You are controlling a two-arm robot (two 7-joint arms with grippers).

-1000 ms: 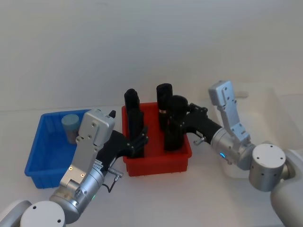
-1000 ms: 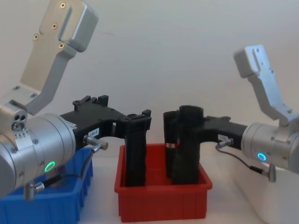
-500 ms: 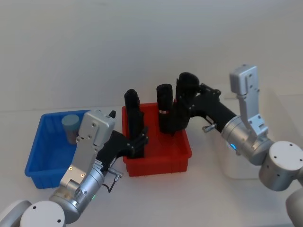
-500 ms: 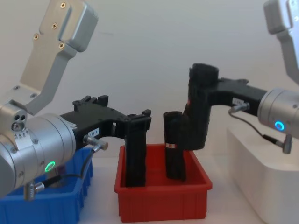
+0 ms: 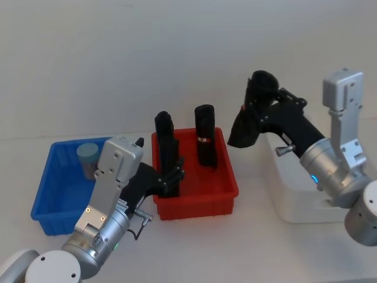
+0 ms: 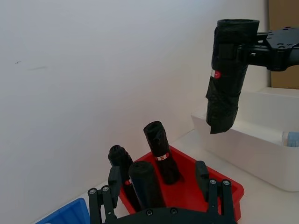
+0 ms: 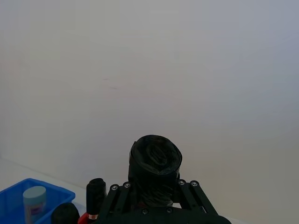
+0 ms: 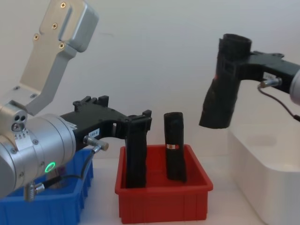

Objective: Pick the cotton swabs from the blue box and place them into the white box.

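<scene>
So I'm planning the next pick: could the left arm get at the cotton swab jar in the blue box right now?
Probably not straight away. The left gripper is open around a black roll standing in the red bin, so it must move clear first. The jar itself stands uncovered in the blue box, beside that arm.

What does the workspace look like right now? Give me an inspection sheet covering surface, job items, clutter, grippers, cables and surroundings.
Surface: white table.
Job's things: one cotton swab jar stands in the blue box; the white box sits at the robot's right, with a pale-lidded jar inside.
Clutter: red bin between the boxes, with three black rolls standing in it.
Grippers: right gripper is shut on a fourth black roll, held in the air near the white box's edge; left gripper is at the front roll in the red bin, open.
Cables: short cable at the left wrist.
Surroundings: plain white wall.
</scene>
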